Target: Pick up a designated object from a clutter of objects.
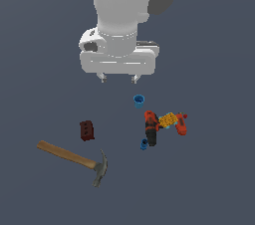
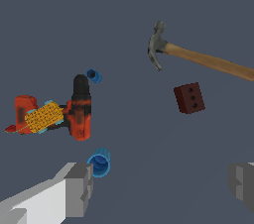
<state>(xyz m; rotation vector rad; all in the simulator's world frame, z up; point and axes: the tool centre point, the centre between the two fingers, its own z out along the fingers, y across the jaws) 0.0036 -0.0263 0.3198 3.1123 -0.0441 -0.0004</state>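
The designated object, a tiny dark-blue peg (image 1: 144, 144) (image 2: 93, 75), lies on the dark floor right at the black end of a red-and-black drill (image 1: 151, 127) (image 2: 79, 111). My gripper (image 1: 118, 78) (image 2: 158, 183) hangs open high above the clutter of objects, holding nothing, its fingers (image 2: 74, 188) spread wide. In the exterior view the peg sits well below and slightly right of the gripper. The light-blue cup (image 1: 139, 101) (image 2: 100, 162) is the object nearest the fingers.
A yellow perforated block (image 1: 168, 119) (image 2: 43, 116) lies over the drill's handle. A dark-red brick (image 1: 87, 130) (image 2: 189, 98) and a wooden-handled claw hammer (image 1: 74, 158) (image 2: 198, 57) lie apart toward the exterior view's left.
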